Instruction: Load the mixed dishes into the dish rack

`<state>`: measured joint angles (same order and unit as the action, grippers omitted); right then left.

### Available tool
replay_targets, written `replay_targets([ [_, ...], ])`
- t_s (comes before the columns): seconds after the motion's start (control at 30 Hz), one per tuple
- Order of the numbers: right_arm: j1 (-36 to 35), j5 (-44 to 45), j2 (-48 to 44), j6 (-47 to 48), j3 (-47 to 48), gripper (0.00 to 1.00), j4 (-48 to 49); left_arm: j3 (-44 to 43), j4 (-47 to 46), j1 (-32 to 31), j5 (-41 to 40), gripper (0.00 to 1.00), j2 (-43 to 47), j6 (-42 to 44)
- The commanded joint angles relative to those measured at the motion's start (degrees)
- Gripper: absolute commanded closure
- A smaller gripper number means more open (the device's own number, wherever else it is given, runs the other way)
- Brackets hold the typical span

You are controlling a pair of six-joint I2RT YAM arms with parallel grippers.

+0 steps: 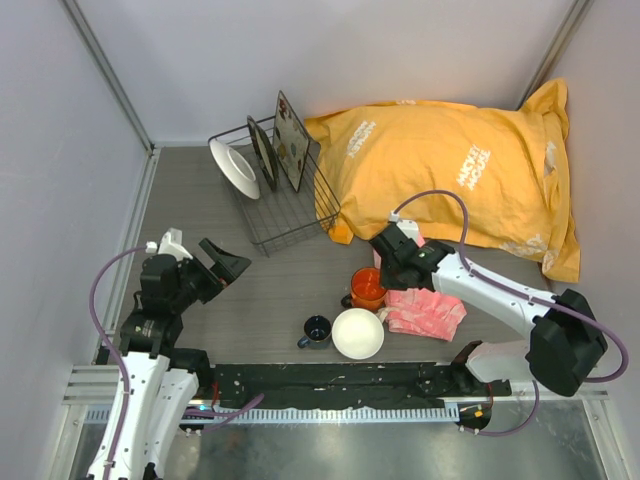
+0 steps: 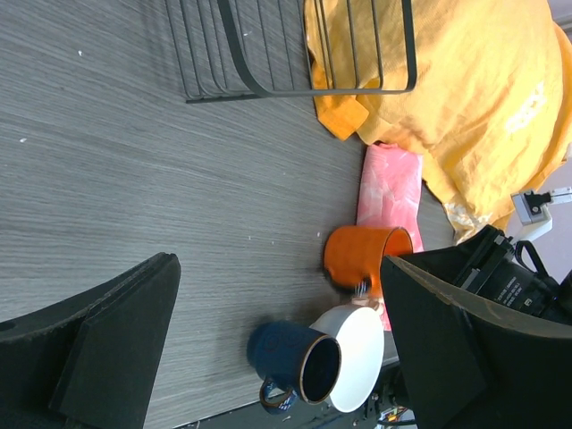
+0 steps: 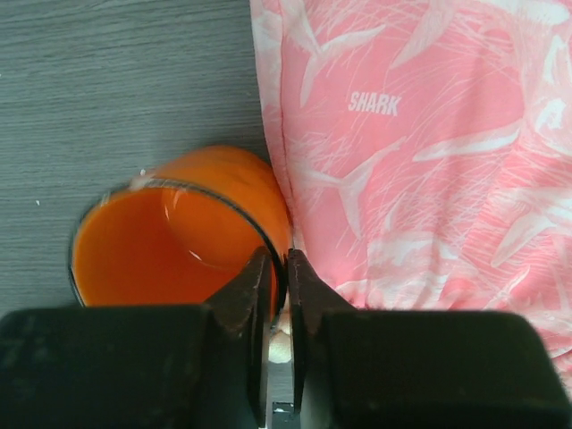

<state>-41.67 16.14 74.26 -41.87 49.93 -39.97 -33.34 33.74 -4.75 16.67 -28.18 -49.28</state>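
The dark grey wire dish rack (image 1: pixel 290 222) stands at the back and holds the white plate (image 1: pixel 233 168), a dark-rimmed plate (image 1: pixel 262 152) and the square dark tray (image 1: pixel 291 140), all on edge. The orange mug (image 1: pixel 366 287), white bowl (image 1: pixel 358 333) and small dark-blue cup (image 1: pixel 317 329) sit together on the table. My right gripper (image 3: pixel 279 264) is shut on the orange mug's rim (image 3: pixel 179 237), one finger inside, one outside. My left gripper (image 1: pixel 228 263) is open and empty, left of the cups. In the left wrist view the blue cup (image 2: pixel 290 356) lies between its fingers, farther off.
A big yellow pillow-like bag (image 1: pixel 460 175) lies at the back right against the rack. A pink cloth (image 1: pixel 425 312) lies right of the mug, touching it. Grey walls close in the left, back and right sides.
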Motion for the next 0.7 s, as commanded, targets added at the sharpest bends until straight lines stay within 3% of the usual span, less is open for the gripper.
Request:
replay_targets([
  [0.0,-0.3,-0.8,1.1,0.0,2.4,0.89,3.0,0.5,-2.5,0.1,1.8,0.0,0.2,-0.2],
  [0.67,-0.3,-1.6,11.0,2.5,12.8,0.97,7.8,1.3,-1.8,0.0,2.6,0.0,1.4,-0.5],
])
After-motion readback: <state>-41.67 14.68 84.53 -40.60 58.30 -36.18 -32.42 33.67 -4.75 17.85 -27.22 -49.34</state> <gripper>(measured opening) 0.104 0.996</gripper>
